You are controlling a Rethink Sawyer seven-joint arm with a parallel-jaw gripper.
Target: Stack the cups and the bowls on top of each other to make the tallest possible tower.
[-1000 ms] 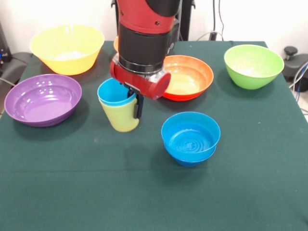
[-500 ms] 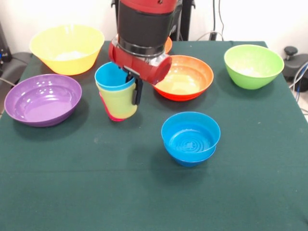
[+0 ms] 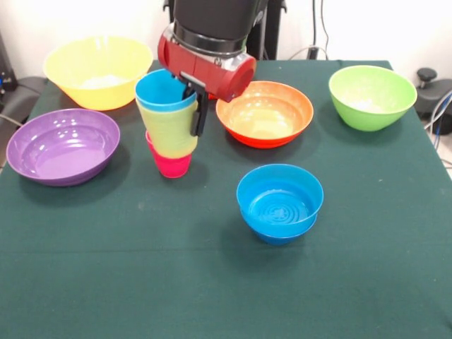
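My gripper (image 3: 189,126) is shut on the rim of a nested stack of cups. One dark finger (image 3: 197,116) runs down the outside; the other is hidden inside. The light blue cup (image 3: 162,93) sits in the translucent yellow cup (image 3: 169,131), and the red-pink cup (image 3: 170,164) sticks out below it. The pink cup's base touches the cloth. Two small blue bowls (image 3: 280,203) sit nested at centre right. An orange bowl (image 3: 266,113) stands just right of the cups.
A large yellow bowl (image 3: 99,70) stands at the back left and a purple bowl (image 3: 62,145) at the left. A lime green bowl (image 3: 372,95) is at the back right. The green cloth table's (image 3: 212,282) right edge borders cables and a chair base.
The arm has risen with the blue and yellow cups. The pink cup, hidden behind the yellow one a second ago, now shows well below it.
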